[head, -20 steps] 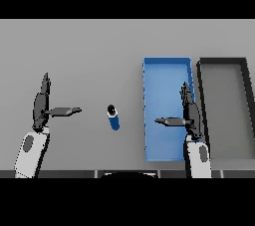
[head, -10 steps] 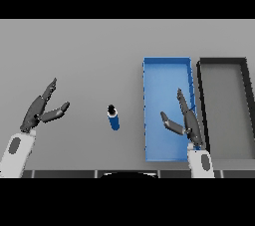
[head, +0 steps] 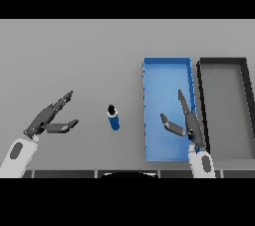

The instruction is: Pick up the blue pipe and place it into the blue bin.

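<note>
A short blue pipe [head: 113, 117] with a dark open end lies on the grey table, left of the blue bin [head: 166, 72]. My left hand [head: 49, 116] hovers well to the pipe's left, fingers straight and thumb spread, holding nothing. My right hand [head: 188, 120] is over the near right part of the blue bin, open too, fingers pointing away from me and thumb out to the left. Neither hand touches the pipe.
A black bin [head: 223, 62] stands directly to the right of the blue bin, their long walls side by side. Bare grey table [head: 74, 56] stretches behind and left of the pipe.
The left hand's fingers have swung down and to the right, tilting from upright to slanted. The right hand has shifted slightly and tilted. The pipe has not moved.
</note>
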Robot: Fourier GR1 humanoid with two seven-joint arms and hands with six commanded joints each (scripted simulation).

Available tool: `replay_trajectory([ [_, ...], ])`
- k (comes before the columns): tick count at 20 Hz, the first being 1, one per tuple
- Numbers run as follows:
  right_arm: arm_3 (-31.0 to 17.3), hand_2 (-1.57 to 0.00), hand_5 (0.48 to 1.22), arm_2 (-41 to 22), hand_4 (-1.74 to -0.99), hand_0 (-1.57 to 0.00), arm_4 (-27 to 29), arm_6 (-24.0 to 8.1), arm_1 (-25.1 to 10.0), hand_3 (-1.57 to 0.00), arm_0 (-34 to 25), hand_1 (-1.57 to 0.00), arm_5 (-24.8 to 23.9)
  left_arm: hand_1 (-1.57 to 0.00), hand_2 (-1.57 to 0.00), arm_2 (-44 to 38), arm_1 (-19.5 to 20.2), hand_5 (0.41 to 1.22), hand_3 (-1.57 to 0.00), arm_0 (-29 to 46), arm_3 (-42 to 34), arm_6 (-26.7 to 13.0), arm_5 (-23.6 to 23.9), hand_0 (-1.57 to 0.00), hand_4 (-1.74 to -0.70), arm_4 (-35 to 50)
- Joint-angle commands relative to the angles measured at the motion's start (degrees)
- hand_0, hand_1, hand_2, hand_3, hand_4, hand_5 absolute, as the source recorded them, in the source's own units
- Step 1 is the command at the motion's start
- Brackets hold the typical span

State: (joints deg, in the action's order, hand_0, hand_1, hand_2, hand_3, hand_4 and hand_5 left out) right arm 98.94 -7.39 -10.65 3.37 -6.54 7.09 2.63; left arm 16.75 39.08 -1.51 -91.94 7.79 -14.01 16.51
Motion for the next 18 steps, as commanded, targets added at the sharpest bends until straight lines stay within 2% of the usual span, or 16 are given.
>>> replay_trajectory([
  [1, -0.23, 0.0, 0.609, -0.36, -1.201, 0.0, -0.06, -0.52, 0.26, 0.0, -0.33, 0.0, 0.2, 0.0, 0.0, 1.59, -0.6, 0.534, 0.0, 0.16, -1.54, -0.87, -0.55, 0.0, -1.11, -0.22],
  [3, -0.91, 0.0, 0.611, -0.17, -1.208, 0.0, 0.1, -0.46, 0.36, 0.0, -0.78, 0.0, 0.24, 0.0, 0.0, 4.05, -1.78, 0.503, 0.0, 0.28, -2.84, -2.51, -1.14, 0.0, -1.14, -1.07],
  [9, 0.76, 0.0, 0.619, -0.63, -1.223, 0.0, -0.16, 0.04, 0.47, 0.0, 0.59, 0.0, 0.1, 0.0, 0.0, 10.09, -7.14, 0.466, 0.0, 0.55, -3.8, -1.66, 1.18, 0.0, -1.19, -7.76],
  [10, 1.2, 0.0, 0.62, -0.89, -1.223, 0.0, -0.17, -0.73, 0.75, 0.0, 1.01, 0.0, 0.07, 0.0, 0.0, 10.63, -7.65, 0.464, 0.0, 0.79, -3.53, -1.17, 1.62, 0.0, -1.19, -8.73],
  [14, 1.77, 0.0, 0.622, -1.42, -1.229, 0.0, -0.93, -0.98, 1.04, 0.0, 1.6, 0.0, -0.19, 0.0, 0.0, 12.74, -13.25, 0.468, 0.0, -2.33, 1.22, -3.38, 2.51, 0.0, -1.21, -9.54],
  [18, 2.07, 0.0, 0.61, -1.13, -1.212, 0.0, -1.15, -1.46, 1.38, 0.0, 1.6, 0.0, -0.99, 0.0, 0.0, 13.63, -17.97, 0.469, 0.0, -6.02, 6.59, -3.45, 2.43, 0.0, -1.19, -9.73],
])
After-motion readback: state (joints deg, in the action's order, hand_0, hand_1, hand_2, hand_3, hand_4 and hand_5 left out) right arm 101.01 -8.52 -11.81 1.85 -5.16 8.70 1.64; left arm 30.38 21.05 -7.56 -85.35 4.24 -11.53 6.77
